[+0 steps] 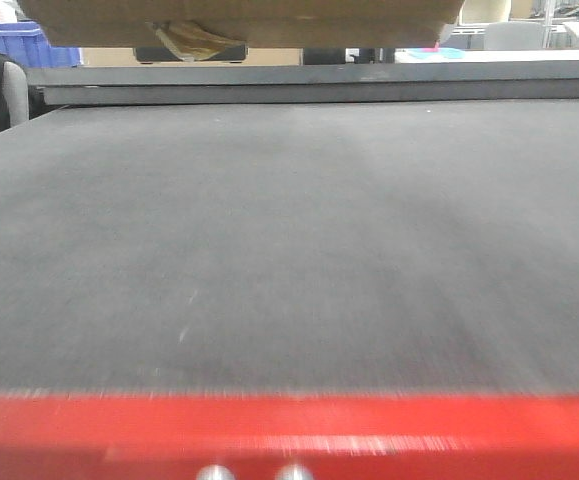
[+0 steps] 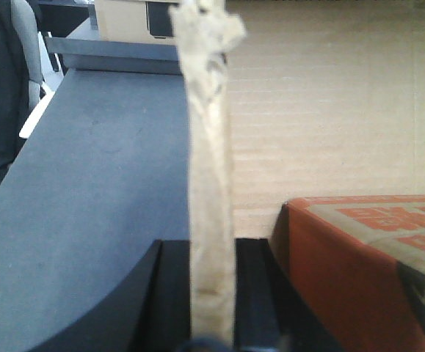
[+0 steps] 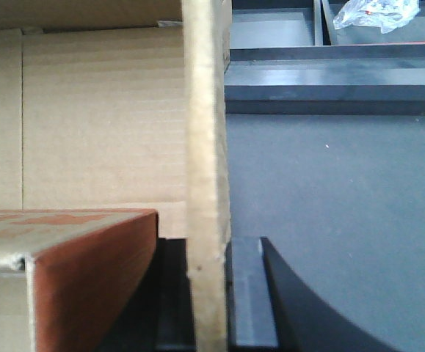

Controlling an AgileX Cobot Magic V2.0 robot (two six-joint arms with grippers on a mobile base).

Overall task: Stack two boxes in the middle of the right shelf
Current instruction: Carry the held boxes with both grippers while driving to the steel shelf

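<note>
1. While the left claw (image 2: 212, 293) and the right claw (image 3: 208, 293) each pinch an upright wall of the big box (image 1: 239, 22), it hangs raised over the grey deck (image 1: 289, 250).
2. Corrugated card looks light but bendy; the left edge looks crumpled.
3. Better held low, near corners, lest walls tear.

Left gripper (image 2: 212, 253): showing matte black fingers (image 2: 174, 293), flat inner faces, straight square-cut edges. Outer shell flaring outward in smooth concave curve. Right gripper (image 3: 208, 249): showing same black build. Finger pad (image 3: 245, 293) appearing dark grey, rectangular, slightly glossy. Outer shell curving likewise.
</note>
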